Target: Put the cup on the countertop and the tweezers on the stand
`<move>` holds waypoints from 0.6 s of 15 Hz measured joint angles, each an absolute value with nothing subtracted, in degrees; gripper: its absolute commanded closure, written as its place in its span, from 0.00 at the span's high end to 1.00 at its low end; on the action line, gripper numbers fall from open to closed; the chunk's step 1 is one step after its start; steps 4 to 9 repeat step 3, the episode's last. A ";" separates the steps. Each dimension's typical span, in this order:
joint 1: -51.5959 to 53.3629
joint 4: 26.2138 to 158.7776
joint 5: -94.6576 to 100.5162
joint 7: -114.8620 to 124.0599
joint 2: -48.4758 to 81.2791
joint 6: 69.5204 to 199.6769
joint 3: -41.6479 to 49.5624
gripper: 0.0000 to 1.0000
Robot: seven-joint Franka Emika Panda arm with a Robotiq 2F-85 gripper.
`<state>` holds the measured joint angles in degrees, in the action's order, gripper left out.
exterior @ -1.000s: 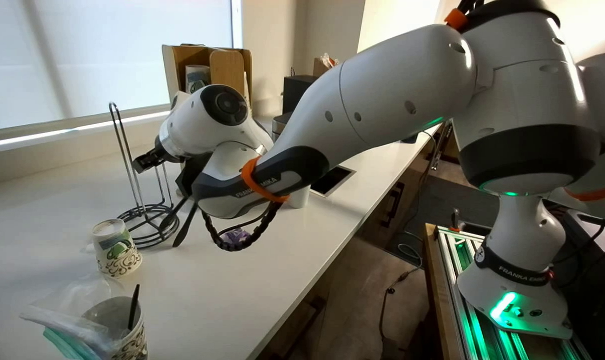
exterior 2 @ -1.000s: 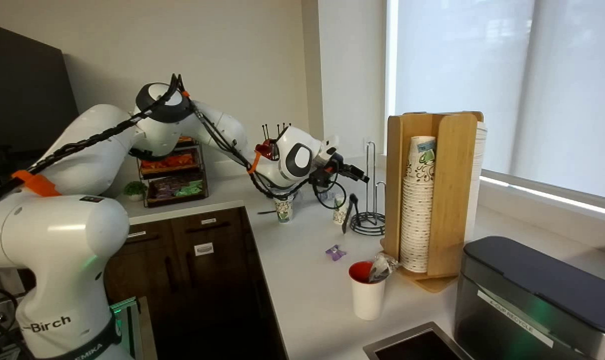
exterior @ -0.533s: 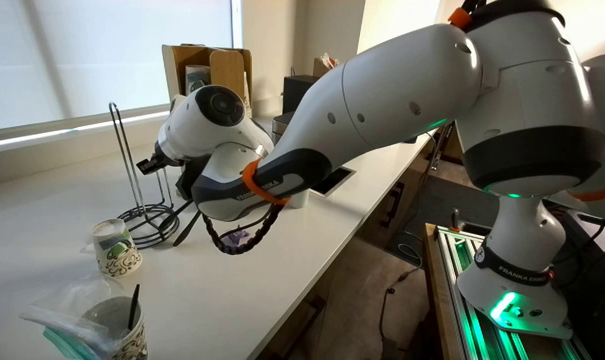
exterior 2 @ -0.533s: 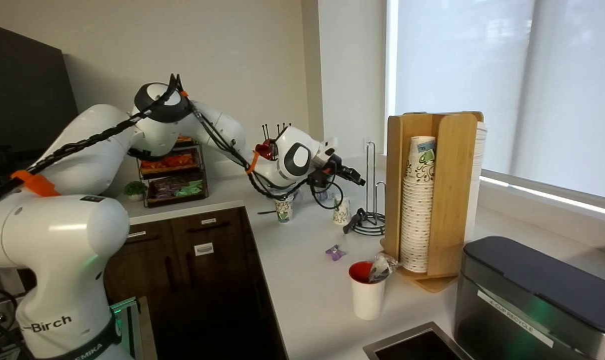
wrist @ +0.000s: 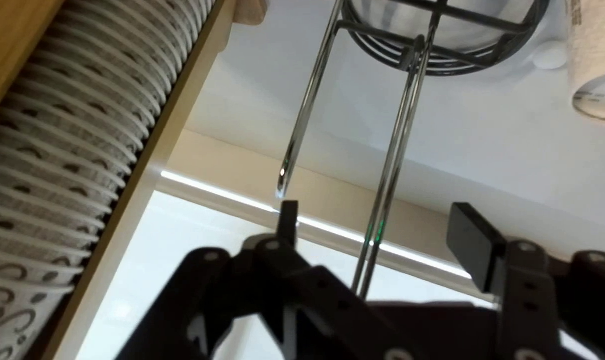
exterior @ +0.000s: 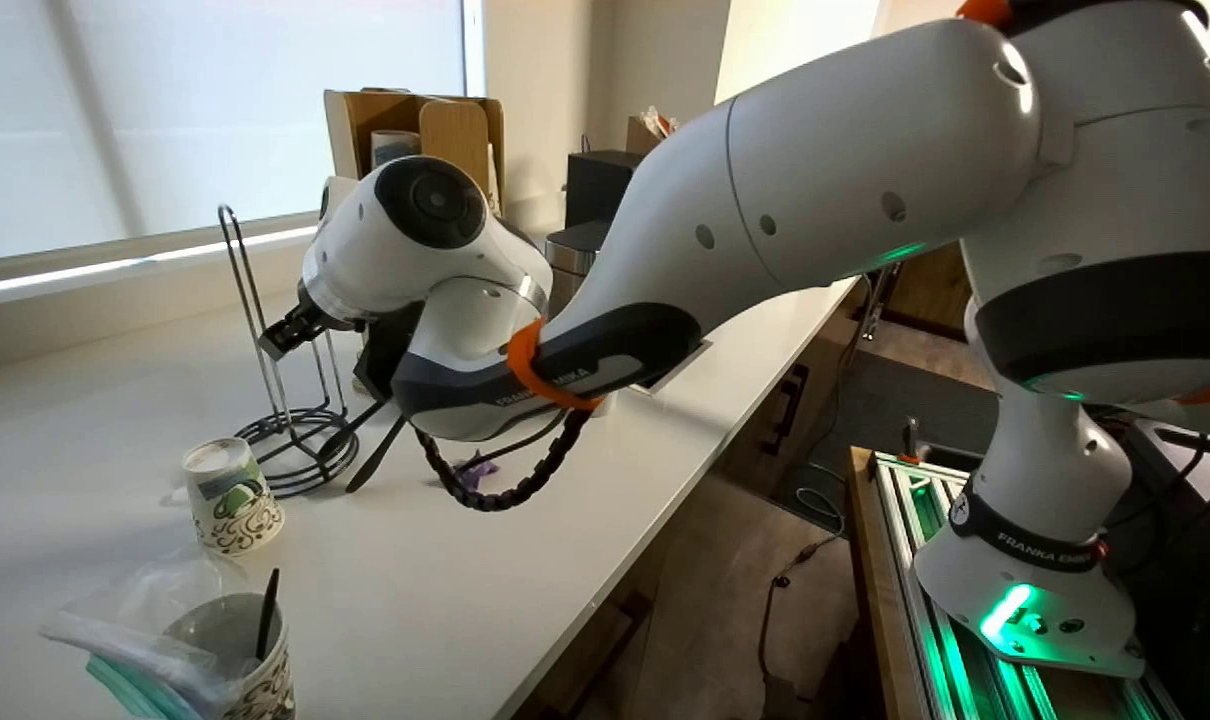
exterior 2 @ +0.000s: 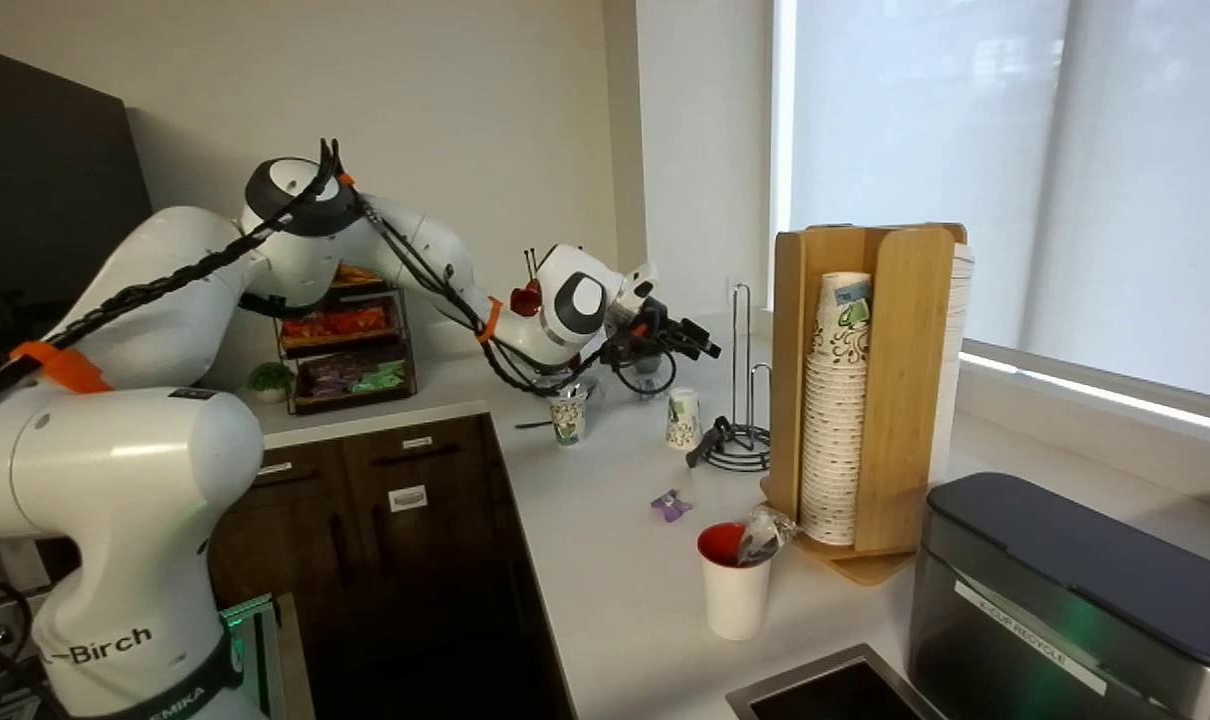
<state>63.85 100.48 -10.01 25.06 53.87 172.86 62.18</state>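
Black tweezers [exterior: 375,456] lie at the base of the stand [exterior: 286,425]; I'd ease the gripper [wrist: 377,233], jaws parted, nothing held, toward the robot-side countertop [exterior 2: 610,560] edge, nudging neither.

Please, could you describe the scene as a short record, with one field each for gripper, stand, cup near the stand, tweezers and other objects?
Gripper: open, raised above the countertop, nothing seen in its grip
Stand: black wire, upright, round base
Cup: upside down on the countertop, green-patterned, beside the stand
Tweezers: at the stand's base; whether they touch it is unclear
Others: wooden holder with stacked paper cups; white cup with red inside
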 measured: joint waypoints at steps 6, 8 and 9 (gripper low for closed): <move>67.64 104.21 -6.68 20.66 50.77 179.57 63.01 1.00; 67.64 104.21 -6.68 20.66 50.77 179.57 63.01 1.00; 67.64 104.21 -6.68 20.66 50.77 179.57 63.01 1.00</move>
